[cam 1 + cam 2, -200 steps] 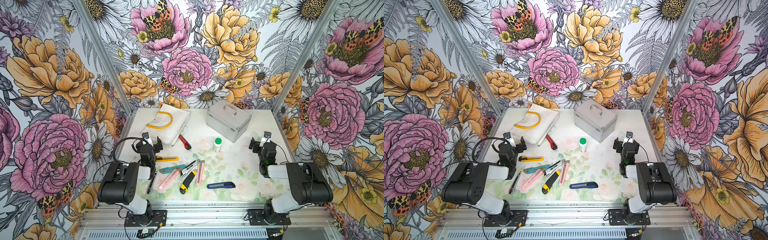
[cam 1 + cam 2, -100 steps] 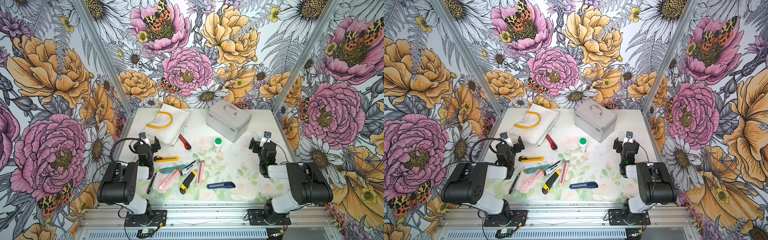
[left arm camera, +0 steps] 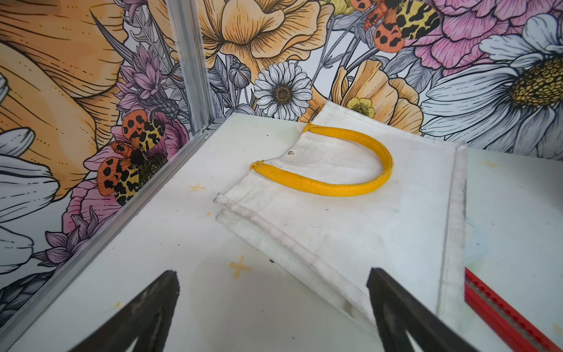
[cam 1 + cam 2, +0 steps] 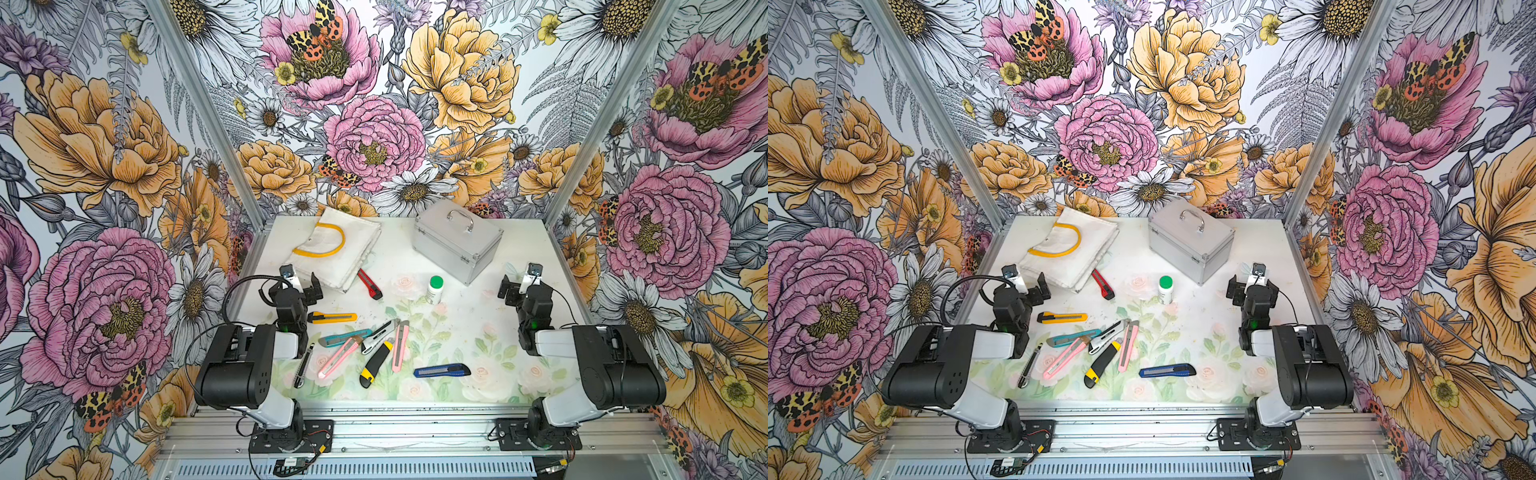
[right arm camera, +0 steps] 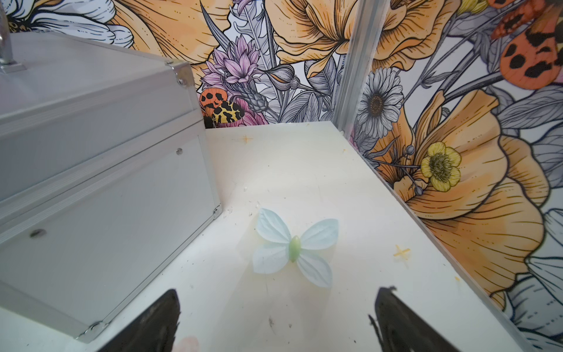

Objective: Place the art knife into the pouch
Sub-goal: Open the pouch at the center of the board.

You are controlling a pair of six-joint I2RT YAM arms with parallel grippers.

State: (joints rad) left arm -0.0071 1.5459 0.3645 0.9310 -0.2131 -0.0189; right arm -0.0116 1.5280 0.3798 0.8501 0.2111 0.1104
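Observation:
The pouch (image 4: 332, 249) (image 4: 1069, 249), white fabric with a yellow loop handle (image 3: 335, 186), lies flat at the back left of the table. Several art knives lie loose: a red one (image 4: 370, 284) (image 3: 502, 311) touching the pouch's near edge, a yellow one (image 4: 332, 318), a cluster of teal, pink, white and black-yellow ones (image 4: 365, 345), a slim dark one (image 4: 303, 365) and a blue one (image 4: 442, 370). My left gripper (image 4: 297, 286) (image 3: 272, 277) hovers open just short of the pouch's near corner, holding nothing. At the right side my right gripper (image 4: 521, 286) (image 5: 277, 292) is open and holds nothing.
A silver metal case (image 4: 455, 245) (image 5: 91, 183) with a handle stands at the back right, close to the right gripper. A white bottle with a green cap (image 4: 435, 289) stands mid-table. Flowered walls with metal posts close in the left, back and right sides.
My left gripper has shifted slightly sideways near the pouch's corner. The right arm, the pouch and the knives have not moved.

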